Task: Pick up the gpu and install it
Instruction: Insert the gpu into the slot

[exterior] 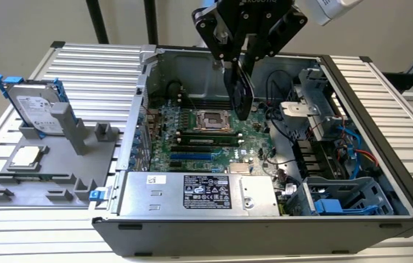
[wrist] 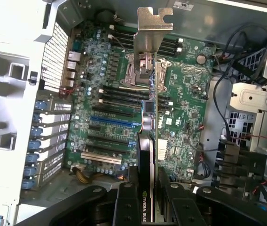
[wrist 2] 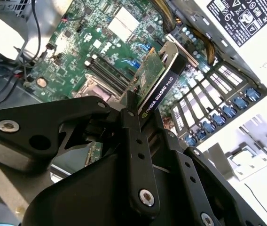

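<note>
My end effector (exterior: 241, 57), clamped on the gpu (exterior: 241, 96), holds it edge-on, long axis roughly level below me, above the motherboard (exterior: 184, 148) inside the open computer case (exterior: 371, 118), not yet seated.

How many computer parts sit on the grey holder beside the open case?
2 for certain: the hard drive stands upright at the far end of the grey holder; the CPU chip lies flat nearer the camera. A thin greenish strip below it may be a third.
</note>
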You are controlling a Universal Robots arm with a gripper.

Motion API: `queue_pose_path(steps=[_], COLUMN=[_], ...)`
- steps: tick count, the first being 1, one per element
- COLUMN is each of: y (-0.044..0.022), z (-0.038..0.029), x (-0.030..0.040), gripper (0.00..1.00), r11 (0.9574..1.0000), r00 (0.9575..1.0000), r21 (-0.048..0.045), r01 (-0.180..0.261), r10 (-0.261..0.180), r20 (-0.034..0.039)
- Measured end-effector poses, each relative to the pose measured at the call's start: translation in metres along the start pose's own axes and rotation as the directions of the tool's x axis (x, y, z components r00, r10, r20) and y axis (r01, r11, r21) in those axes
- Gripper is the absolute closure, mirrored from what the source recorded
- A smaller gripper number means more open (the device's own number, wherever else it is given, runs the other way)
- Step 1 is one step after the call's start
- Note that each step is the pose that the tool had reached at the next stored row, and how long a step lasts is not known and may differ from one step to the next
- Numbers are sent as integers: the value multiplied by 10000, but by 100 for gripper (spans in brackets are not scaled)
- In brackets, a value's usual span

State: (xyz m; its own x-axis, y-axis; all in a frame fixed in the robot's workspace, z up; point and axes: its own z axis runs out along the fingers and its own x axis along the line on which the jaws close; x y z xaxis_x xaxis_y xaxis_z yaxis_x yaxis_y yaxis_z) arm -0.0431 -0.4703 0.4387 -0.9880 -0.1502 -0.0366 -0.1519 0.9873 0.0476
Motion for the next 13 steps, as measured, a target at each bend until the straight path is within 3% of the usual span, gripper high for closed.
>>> queue_pose_path(steps=[13], y=[0], z=[-6], x=[0], gripper=[100], r11=[9983], r00=[9983], r21=[-22], r01=[574], r10=[-574], r20=[-27])
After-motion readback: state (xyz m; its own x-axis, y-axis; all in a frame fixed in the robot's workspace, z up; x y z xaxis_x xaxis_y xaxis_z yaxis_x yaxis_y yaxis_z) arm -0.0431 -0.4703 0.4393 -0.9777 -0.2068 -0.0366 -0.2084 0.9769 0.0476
